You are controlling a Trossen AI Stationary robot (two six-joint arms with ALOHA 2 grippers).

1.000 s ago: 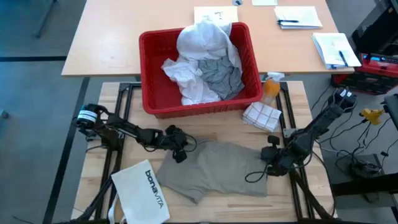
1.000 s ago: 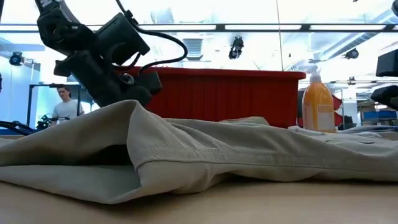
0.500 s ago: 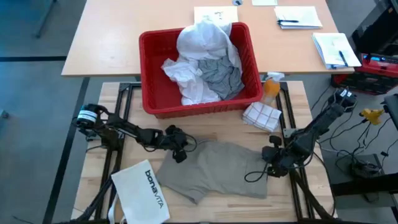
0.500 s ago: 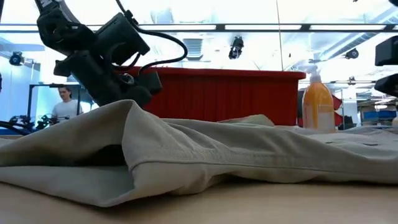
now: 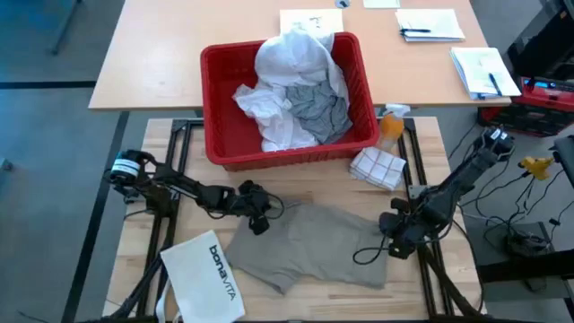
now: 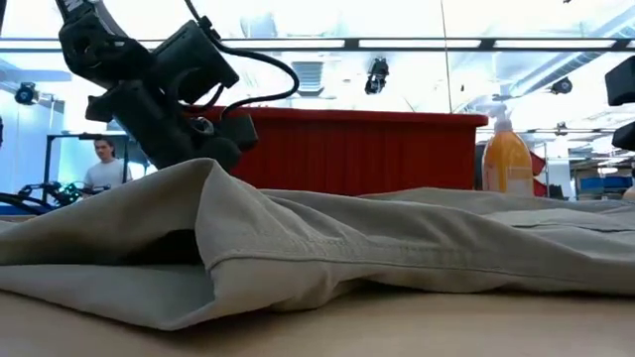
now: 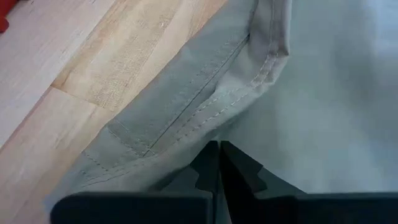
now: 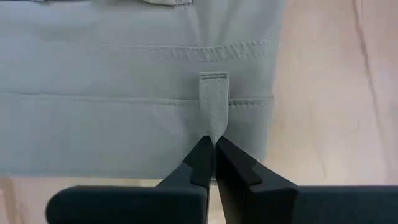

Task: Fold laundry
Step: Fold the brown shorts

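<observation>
A khaki-tan garment [image 5: 309, 242] lies spread on the wooden table between my two grippers. My left gripper [image 5: 261, 218] is shut on its far-left corner, which stands raised as a peak [image 6: 208, 171] in the low view. My right gripper [image 5: 387, 239] is shut on the garment's right edge. More laundry, a white shirt [image 5: 291, 58] and a grey T-shirt [image 5: 321, 109], is heaped in the red basket [image 5: 215, 99] at the table's far side. My left gripper pinches the garment's stitched hem [image 7: 205, 134] at its far-left corner between its two fingers, coming in low from the table's left. That corner is held a little above the table; the rest of the garment lies flat. My right gripper pinches the waistband edge at a belt loop [image 8: 214, 121] between its two fingers, coming in low from the table's right. The cloth runs away from the fingers flat and smooth across the table.
A white "bonavita" bag [image 5: 204, 274] lies at the near left, touching the garment's near-left corner. A checked cloth [image 5: 378, 167] and an orange spray bottle [image 5: 390, 126] stand at the far right beside the basket. Papers [image 5: 484, 70] lie on the table beyond.
My right gripper has drawn slightly toward the table's right and near edges with the waistband. The small hump in the garment's right half has flattened, so the cloth lies smoother there. The left gripper and the raised corner have stayed put.
</observation>
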